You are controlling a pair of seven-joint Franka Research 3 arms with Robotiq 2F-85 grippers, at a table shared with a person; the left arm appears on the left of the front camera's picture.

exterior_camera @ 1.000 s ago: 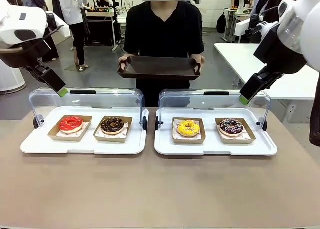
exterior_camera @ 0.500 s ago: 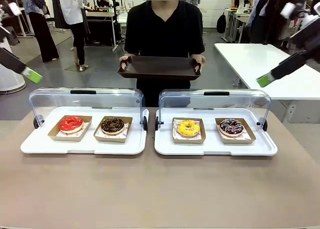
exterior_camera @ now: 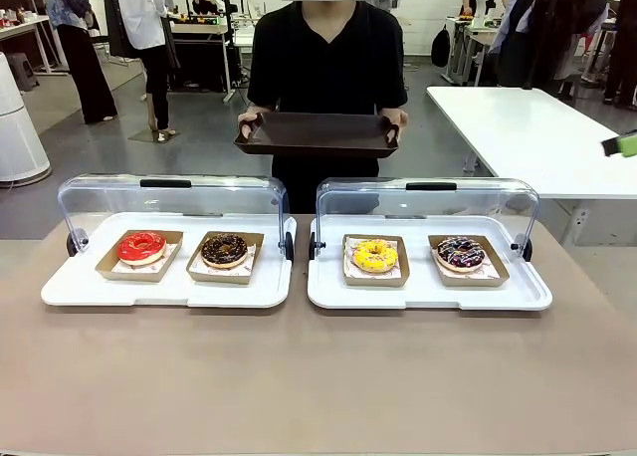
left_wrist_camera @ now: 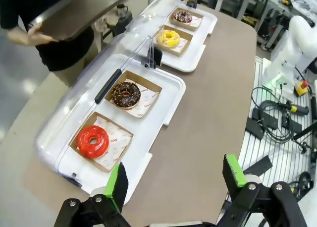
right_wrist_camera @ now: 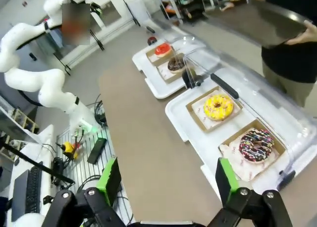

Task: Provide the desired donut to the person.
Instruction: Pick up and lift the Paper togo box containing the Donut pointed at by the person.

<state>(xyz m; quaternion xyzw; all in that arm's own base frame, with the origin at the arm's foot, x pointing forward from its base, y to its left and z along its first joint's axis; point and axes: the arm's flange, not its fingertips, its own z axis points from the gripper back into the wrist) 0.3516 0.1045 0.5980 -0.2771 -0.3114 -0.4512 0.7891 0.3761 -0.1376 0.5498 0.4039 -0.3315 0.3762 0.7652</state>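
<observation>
A person in a black T-shirt stands at the far side of the brown tabletop, holding a dark flat tray in both hands. The left white plastic tray holds a red round donut and a chocolate donut. The right white plastic tray holds a yellow donut and a dark sprinkled donut. The left arm's fingers and the right arm's fingers are wide apart, with nothing in them.

white side table far right, bystander far left
</observation>
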